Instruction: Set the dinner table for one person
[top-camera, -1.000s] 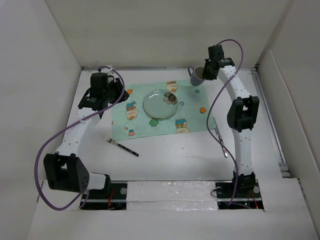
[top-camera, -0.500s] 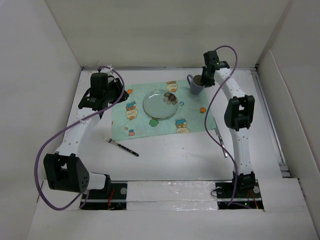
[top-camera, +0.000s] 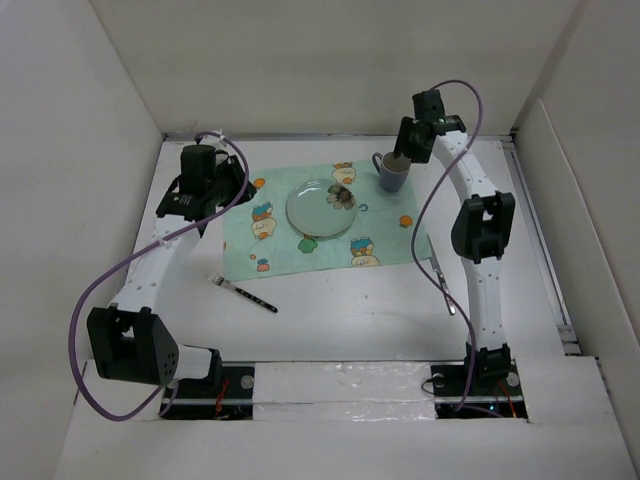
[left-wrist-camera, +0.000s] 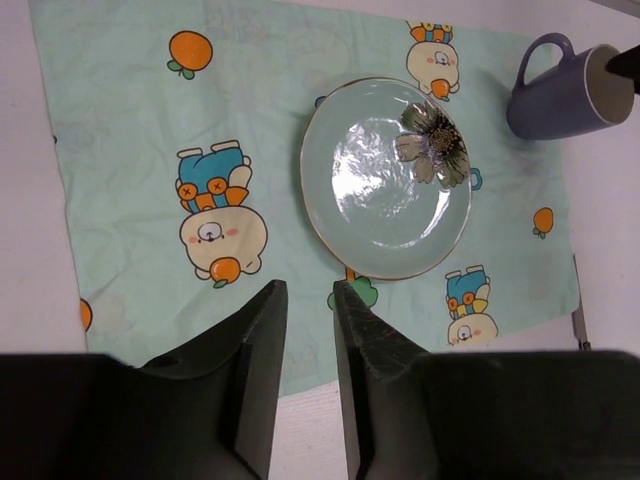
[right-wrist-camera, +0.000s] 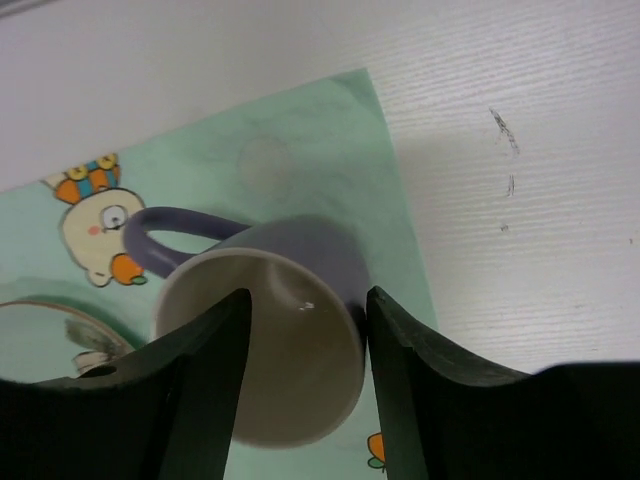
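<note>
The white desk (top-camera: 350, 320) filled the whole floor of the enclosure. I judged it rigid, fixed and smooth: something to set things on, not to grasp, and cutlery would likely skid on it. My right hand (right-wrist-camera: 308, 300) was open, 1 finger over the mouth of the purple mug (top-camera: 391, 172) and 1 outside its wall, pinching nothing. The mug stood upright on the far right corner of the placemat (left-wrist-camera: 130, 120), beyond the plate (top-camera: 320, 207). It looked ceramic, so stiff and breakable, and best taken by the rim wall. My left hand (left-wrist-camera: 307, 290) hovered over the placemat, fingers slightly apart, empty. The fork (top-camera: 243, 291) lay flat on the desk near the placemat. It looked thin and awkward, so I would pinch its neck.
</note>
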